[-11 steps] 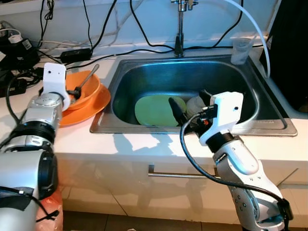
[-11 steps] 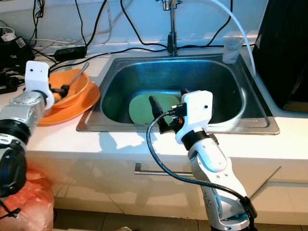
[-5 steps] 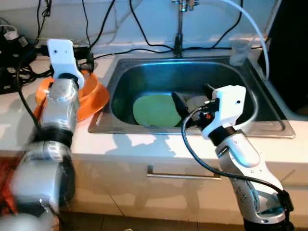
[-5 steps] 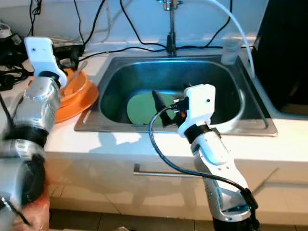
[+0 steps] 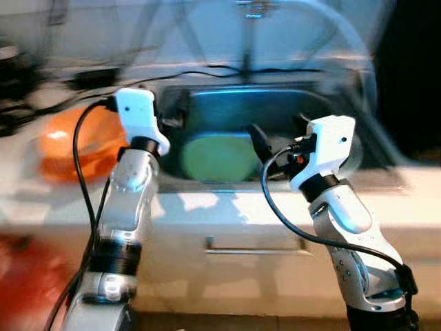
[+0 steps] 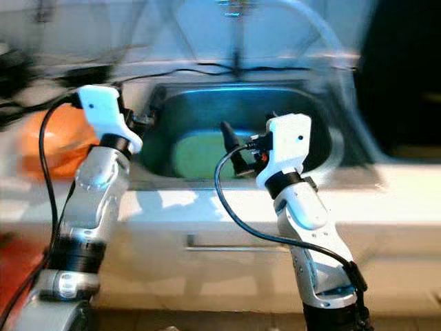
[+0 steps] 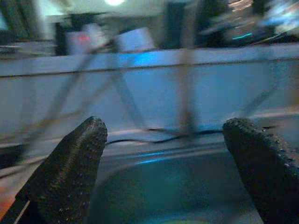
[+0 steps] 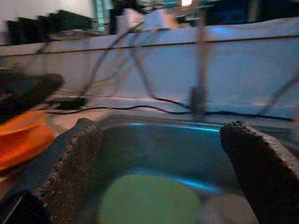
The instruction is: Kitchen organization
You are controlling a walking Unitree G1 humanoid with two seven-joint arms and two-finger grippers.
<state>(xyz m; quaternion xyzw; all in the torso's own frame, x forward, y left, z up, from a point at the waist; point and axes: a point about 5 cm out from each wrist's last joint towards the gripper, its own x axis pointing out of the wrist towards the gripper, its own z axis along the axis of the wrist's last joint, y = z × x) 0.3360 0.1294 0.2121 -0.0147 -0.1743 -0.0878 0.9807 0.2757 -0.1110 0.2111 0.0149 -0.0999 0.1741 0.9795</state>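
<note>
Both my claws spread wide and empty: right gripper (image 8: 159, 154) over the sink (image 5: 227, 103) above the green plate (image 5: 217, 157), left gripper (image 7: 168, 154) at its edge; blurry though.

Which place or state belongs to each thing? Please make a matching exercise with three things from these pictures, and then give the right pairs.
Things:
1. green plate
2. orange bowl
3. right hand

Places or states:
A. on the counter, to the left of the sink
B. open, raised over the front edge of the sink
C. lying flat inside the sink

Right pairs: 1-C, 2-A, 3-B
</note>
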